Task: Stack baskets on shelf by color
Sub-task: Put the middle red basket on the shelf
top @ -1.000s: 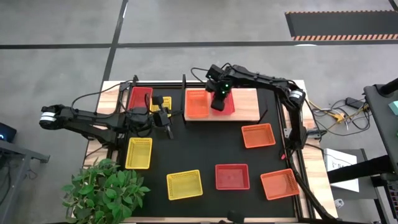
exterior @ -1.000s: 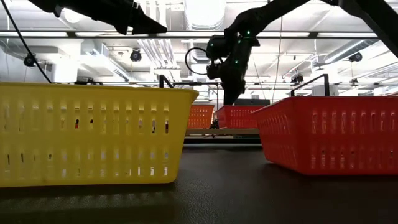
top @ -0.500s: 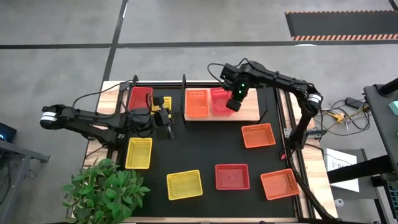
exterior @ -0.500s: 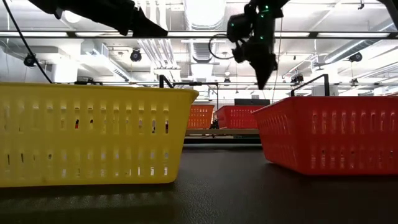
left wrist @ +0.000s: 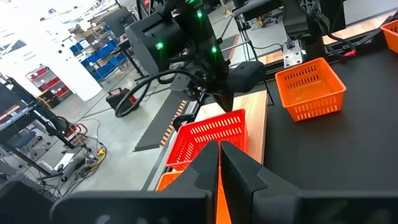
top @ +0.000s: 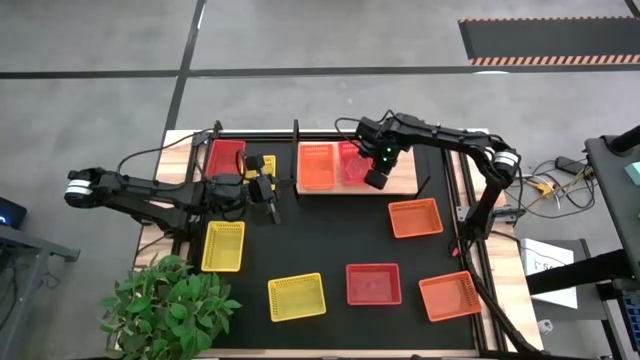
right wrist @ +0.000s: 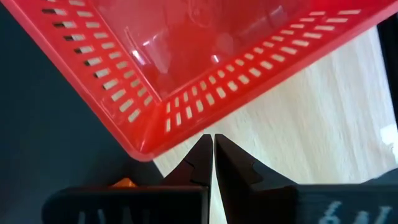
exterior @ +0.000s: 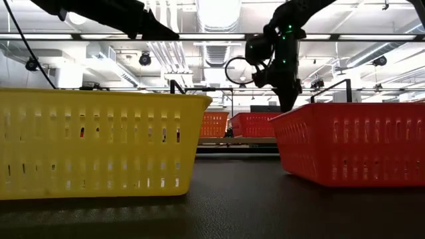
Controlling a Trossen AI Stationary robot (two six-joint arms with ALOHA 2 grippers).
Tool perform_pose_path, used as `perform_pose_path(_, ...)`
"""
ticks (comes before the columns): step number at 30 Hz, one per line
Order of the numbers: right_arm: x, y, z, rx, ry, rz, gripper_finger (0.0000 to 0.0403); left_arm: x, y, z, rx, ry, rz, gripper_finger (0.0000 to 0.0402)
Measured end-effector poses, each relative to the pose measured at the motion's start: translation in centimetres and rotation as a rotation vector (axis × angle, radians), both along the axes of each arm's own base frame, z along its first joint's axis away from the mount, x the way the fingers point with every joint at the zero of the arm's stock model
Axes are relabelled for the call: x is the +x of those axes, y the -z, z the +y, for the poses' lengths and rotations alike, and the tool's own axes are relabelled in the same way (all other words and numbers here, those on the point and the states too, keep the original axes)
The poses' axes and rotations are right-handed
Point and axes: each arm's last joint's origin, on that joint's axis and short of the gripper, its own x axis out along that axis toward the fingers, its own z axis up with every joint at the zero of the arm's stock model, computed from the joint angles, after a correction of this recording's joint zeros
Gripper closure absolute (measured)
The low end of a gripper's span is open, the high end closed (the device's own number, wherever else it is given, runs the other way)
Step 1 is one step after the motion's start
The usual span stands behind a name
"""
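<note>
The wood shelf [top: 400, 165] stands at the table's far edge. An orange basket [top: 317, 166] and a red basket [top: 352, 162] rest side by side on its board. My right gripper [top: 376, 180] is shut, its tips [right wrist: 213, 138] close beside the red basket's near right corner [right wrist: 149, 149], over the bare board [right wrist: 298, 124]. My left gripper [top: 272, 210] is shut and empty, left of the shelf above the mat; it also shows in its wrist view [left wrist: 219, 146]. A yellow basket [top: 264, 164] lies partly under the left arm. My right gripper's shut fingers point down beside the red basket's near right corner [right wrist: 180, 140]. I cannot tell whether they touch it.
On the black mat lie a red basket [top: 226, 157], two yellow baskets [top: 223, 245] [top: 296, 296], a red basket [top: 373, 284] and two orange baskets [top: 415, 217] [top: 450, 295]. A potted plant [top: 170, 305] stands at the near left corner. The shelf's right part is bare.
My right gripper has gone from over the red basket toward the table's right edge, rising on the way, then come down and a little toward the near edge, to the basket's near right corner. The red basket stays on the shelf.
</note>
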Motion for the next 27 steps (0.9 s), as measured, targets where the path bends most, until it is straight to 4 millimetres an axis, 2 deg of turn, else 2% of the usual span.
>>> perform_pose_path(13, 0.28, -0.32, -0.04, -0.008, 0.001, -0.024, 0.0394, 0.00, 0.00, -0.02, 0.000, 0.001, -0.001, 0.0402)
perform_pose_path(27, 0.74, -0.31, 0.84, 0.000, -0.025, -0.025, 0.0394, -0.01, -0.01, -0.01, -0.002, 0.000, -0.002, 0.0402)
